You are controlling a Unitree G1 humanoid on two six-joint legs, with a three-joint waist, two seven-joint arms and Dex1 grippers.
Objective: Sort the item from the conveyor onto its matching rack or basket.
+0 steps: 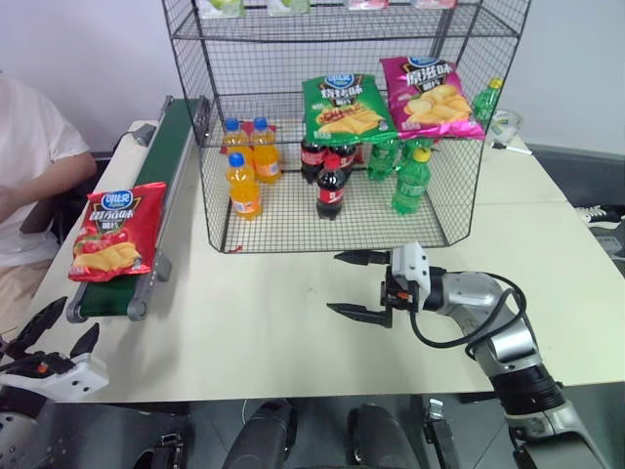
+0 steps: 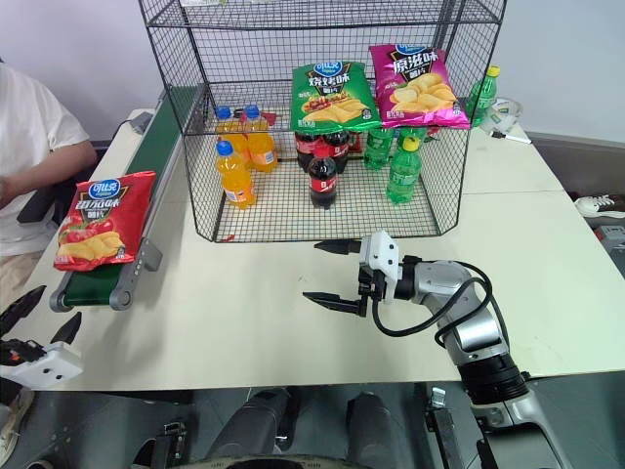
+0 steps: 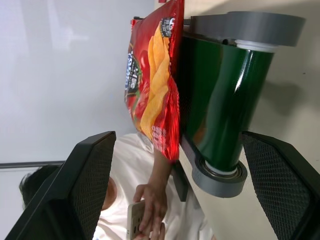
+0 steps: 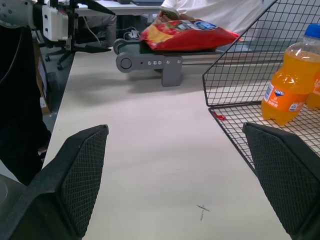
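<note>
The red chip bag (image 1: 117, 233) lies flat on the near end of the dark green conveyor (image 1: 182, 137), overhanging its left rail. My left gripper (image 1: 78, 315) hovers open just in front of the conveyor's end roller (image 3: 225, 110), level with the bag (image 3: 152, 85) and apart from it. To the right, the tall black wire rack (image 1: 444, 200) stands on the table. My right gripper (image 1: 333, 282) is open and empty in front of the rack, pointing left toward the conveyor (image 4: 150, 62).
The rack's floor holds orange soda bottles (image 1: 244, 186), cola bottles (image 1: 330, 186) and green bottles (image 1: 411, 181). A green chip bag (image 1: 344, 107) and a magenta chip bag (image 1: 430, 96) lie on a shelf above. A person in white (image 1: 29, 166) sits beside the conveyor.
</note>
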